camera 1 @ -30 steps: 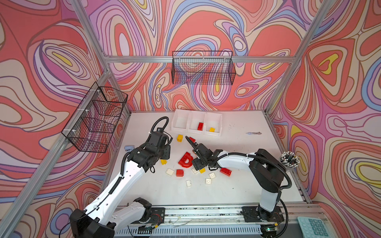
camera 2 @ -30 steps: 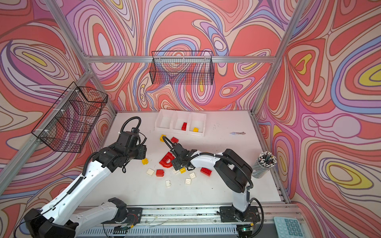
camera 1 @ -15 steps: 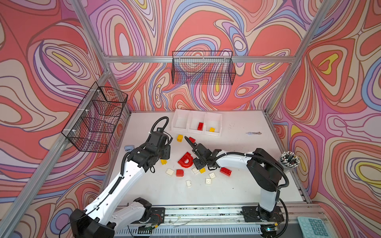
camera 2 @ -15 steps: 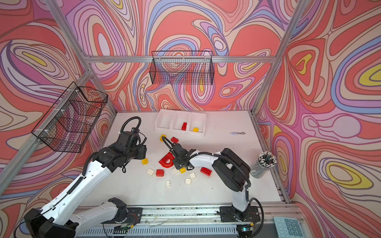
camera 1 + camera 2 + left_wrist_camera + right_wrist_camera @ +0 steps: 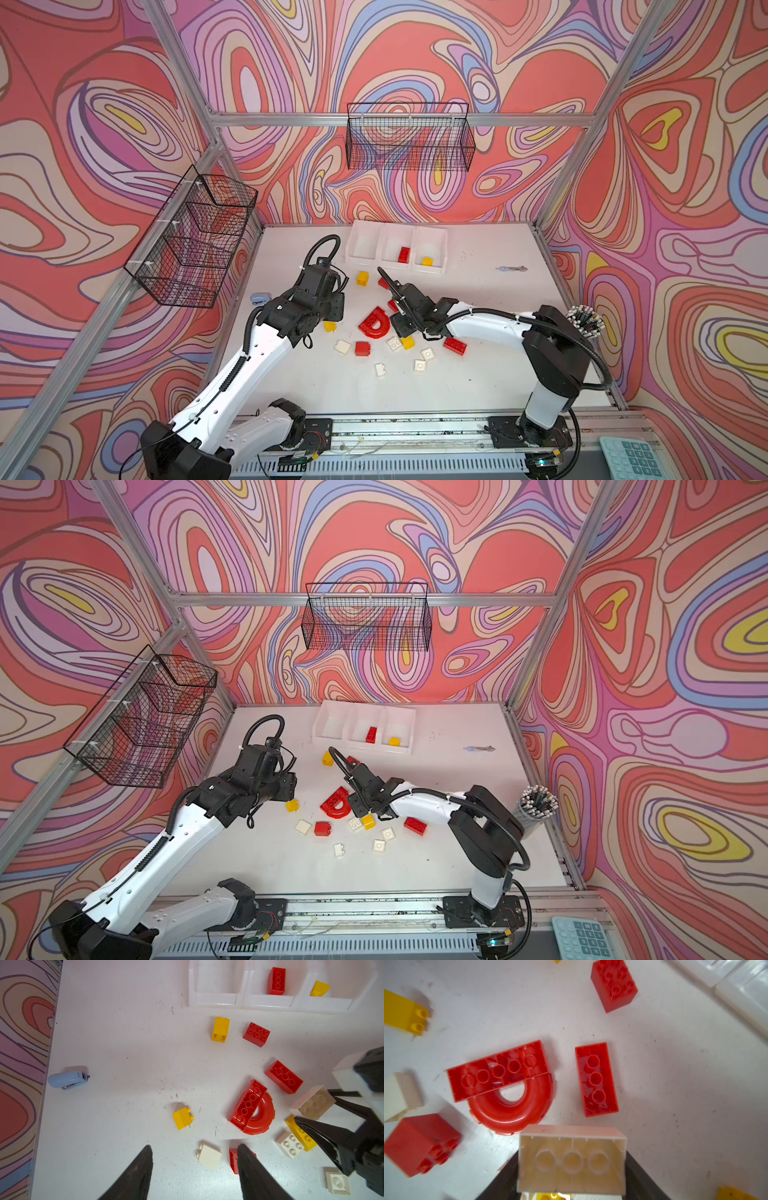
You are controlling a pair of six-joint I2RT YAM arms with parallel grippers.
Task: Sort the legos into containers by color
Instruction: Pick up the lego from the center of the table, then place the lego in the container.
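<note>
My right gripper [image 5: 572,1167] is shut on a long white brick [image 5: 572,1159], gripped hollow side up by its two ends, right beside the red D-shaped arch [image 5: 508,1093]. The left wrist view shows that same white brick [image 5: 312,1103] between the right gripper's black fingers. My left gripper [image 5: 194,1145] hangs open over the table with nothing between its fingers. A flat white brick [image 5: 209,1156] and a red one [image 5: 233,1159] lie under it. Red, yellow and white legos lie scattered mid-table [image 5: 361,348]. Of the three joined white containers [image 5: 440,249], the middle one holds a red brick [image 5: 403,254] and the right one a yellow brick [image 5: 427,261].
A light-blue stapler [image 5: 260,297] lies near the left wall. Black wire baskets hang on the back wall [image 5: 409,137] and the left wall [image 5: 195,241]. A cup of pens [image 5: 584,318] stands at the right edge, and a small object [image 5: 511,269] lies at back right.
My right gripper's jaws have closed onto the long white brick beside the arch. The left arm has stayed where it was.
</note>
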